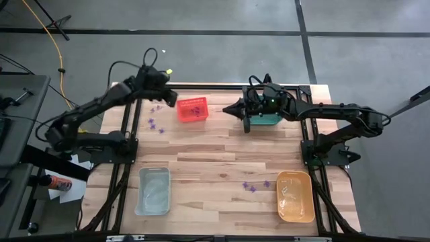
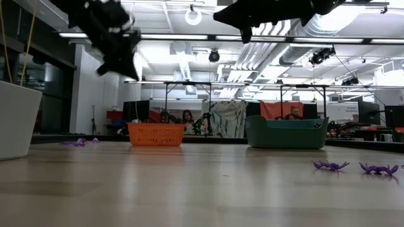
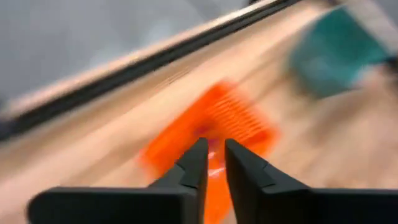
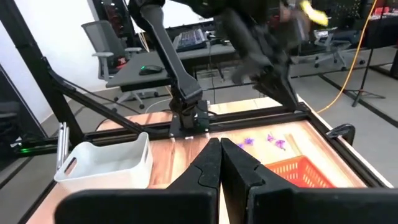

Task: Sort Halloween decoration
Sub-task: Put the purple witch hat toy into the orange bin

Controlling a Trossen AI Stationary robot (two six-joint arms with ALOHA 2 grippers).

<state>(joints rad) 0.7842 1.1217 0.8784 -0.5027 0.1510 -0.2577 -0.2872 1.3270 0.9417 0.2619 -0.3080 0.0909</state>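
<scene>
Left wrist view smeared by motion; red bin point(image 3: 208, 134) and green bin point(image 3: 336, 43) showing only as colour blocks. Nothing readable between the left fingers point(image 3: 196, 165); a narrow gap standing between the tips there, so parted slightly, gripping nothing visible. Contents of the red bin point(image 1: 192, 109) hard to resolve from above: a few dark specks inside, not identifiable.

Left gripper point(image 1: 170, 99) hanging raised above the far edge of the table point(image 1: 215, 144), just beside the red bin on its left side, arm stretching from the base at the left table edge. In the low view, left gripper point(image 2: 123, 66) pointing downward, well clear of the tabletop.

Right gripper point(image 1: 228, 108) reaching between the red bin and the green bin point(image 1: 265, 118), arm lying over the green bin and hiding much of it. Right fingers point(image 4: 211, 165) pressing together, closed on nothing.

Purple trinkets point(image 1: 156, 115) lying in a loose cluster on the wood below and to the left of the left gripper, apart from its fingers. Second group of purple trinkets point(image 1: 255, 186) lying near the orange bin point(image 1: 295, 195), well apart from both grippers. Same group showing at the low view's right point(image 2: 353, 167). White bin point(image 1: 153, 191) sitting at the near left.
</scene>
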